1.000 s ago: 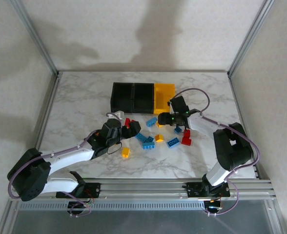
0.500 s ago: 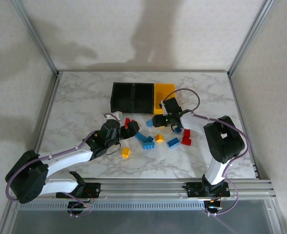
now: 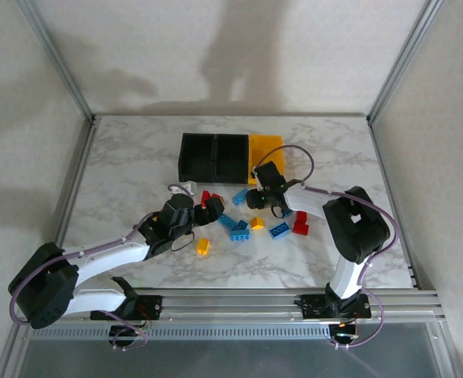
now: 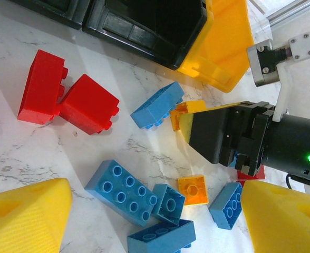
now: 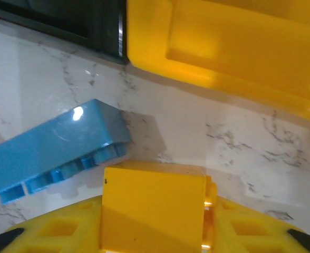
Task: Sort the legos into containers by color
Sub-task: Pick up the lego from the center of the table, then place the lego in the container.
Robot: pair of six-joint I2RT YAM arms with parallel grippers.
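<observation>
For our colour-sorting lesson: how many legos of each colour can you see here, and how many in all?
red legos: 4
blue legos: 6
yellow legos: 3, one held in the right claw
total: 13

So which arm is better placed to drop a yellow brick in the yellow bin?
Right. The right hand is closed on a yellow brick beside the yellow bin; the left hand is open, farther off.
</observation>
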